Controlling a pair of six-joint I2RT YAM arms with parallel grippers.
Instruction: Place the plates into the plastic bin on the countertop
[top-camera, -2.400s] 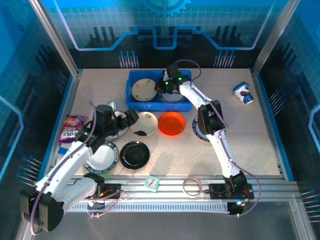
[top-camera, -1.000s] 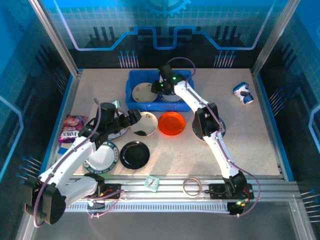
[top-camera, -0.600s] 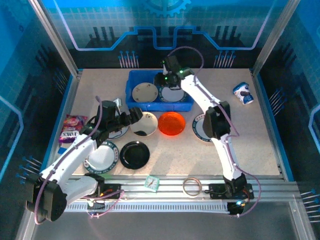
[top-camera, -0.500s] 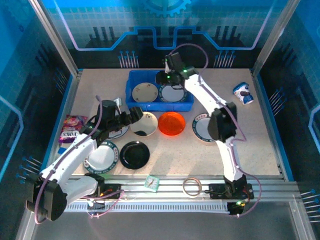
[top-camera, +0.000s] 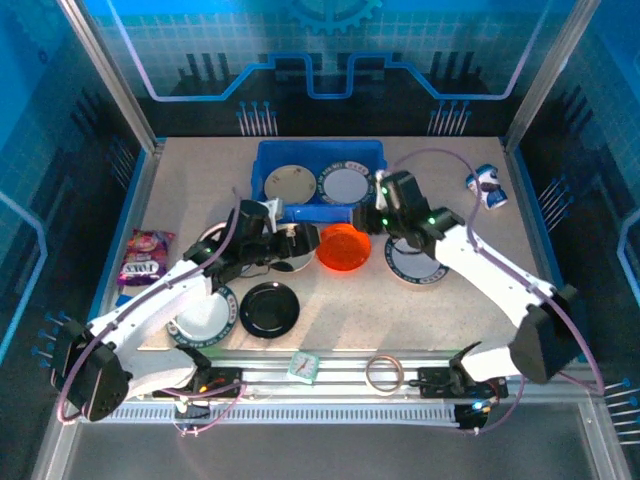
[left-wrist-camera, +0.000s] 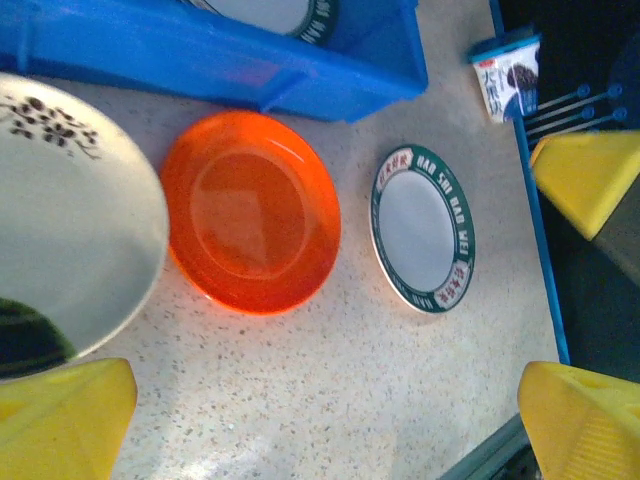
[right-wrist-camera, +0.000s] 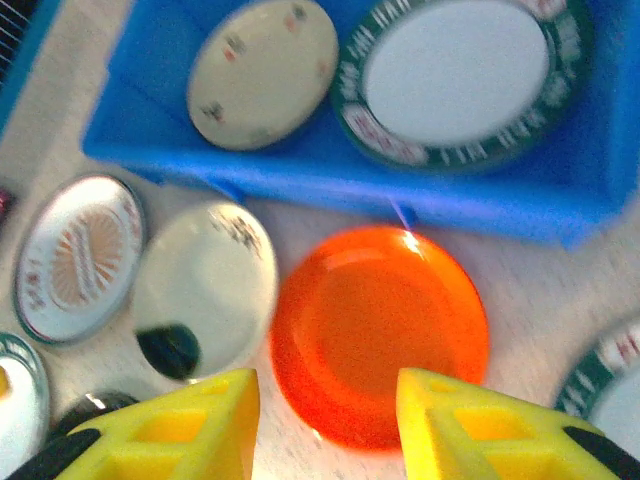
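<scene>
My left jaws are spread wide with nothing between them, hanging well above the pale plate (left-wrist-camera: 70, 260), which lies on the surface (top-camera: 480, 290) just left of the orange plate (left-wrist-camera: 250, 212). My right jaws stand partly apart and grip nothing either. They hang near the right front corner of the bin (top-camera: 330, 212), beside the orange plate. The bin sits at the far middle of the surface, and two plates lie flat in it side by side: a cream plate (right-wrist-camera: 262, 72) on the left and a green-rimmed plate (right-wrist-camera: 460, 75) on the right. The other plates are out on the surface. The orange plate is just in front of the bin, and a second green-rimmed plate (left-wrist-camera: 422, 228) lies near it on the right, not touching. A sunburst plate (right-wrist-camera: 80, 255) lies left of the pale plate, under my left arm. Nearer to me are a black plate (top-camera: 270, 308) and a white plate (top-camera: 200, 318), their edges close, though I cannot tell whether they touch. A cup (top-camera: 487, 185) lies by the right rail and a tape ring (top-camera: 383, 373) on the near rail.
</scene>
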